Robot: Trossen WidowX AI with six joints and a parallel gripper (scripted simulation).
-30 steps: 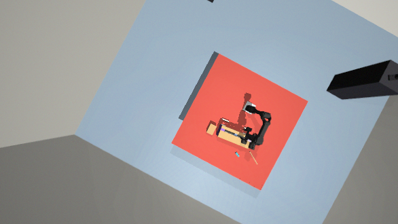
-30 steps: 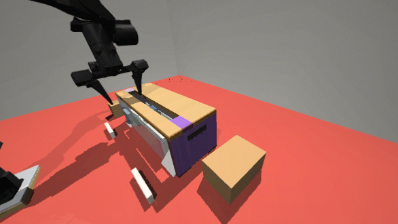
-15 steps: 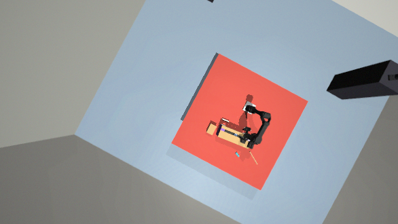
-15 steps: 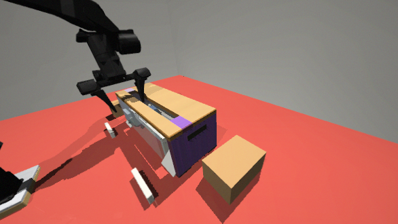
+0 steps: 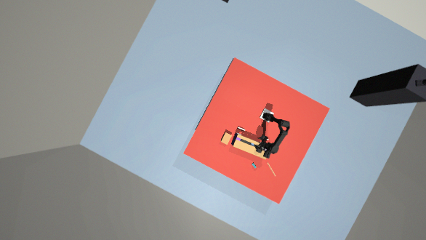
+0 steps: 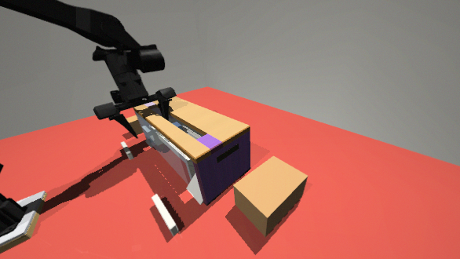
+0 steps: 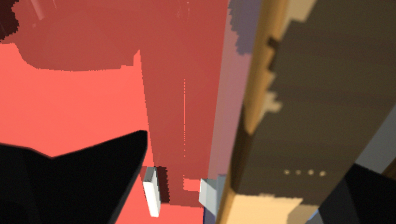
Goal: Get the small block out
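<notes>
The box (image 5: 244,146) (image 6: 213,118) (image 7: 315,100) has a tan top with a long slot, a clear front and a dark purple end. A small blue piece (image 5: 252,144) (image 6: 177,125) shows through the slot, apparently the block; the shelf under it is mostly hidden. My gripper (image 5: 262,144) (image 6: 151,128) (image 7: 226,146) is open and empty, straddling the front strip of the top. One finger reaches into the slot, close to the blue piece. The other hangs outside the clear front. Whether the inner finger touches the piece is not clear.
A tan block (image 5: 226,137) (image 6: 271,188) stands off the purple end; another (image 6: 134,125) is by the far end. White bars (image 6: 165,214) (image 6: 126,150) (image 7: 152,192) lie in front. A teal piece (image 5: 254,165) and a thin tan stick (image 5: 271,169) lie behind the box.
</notes>
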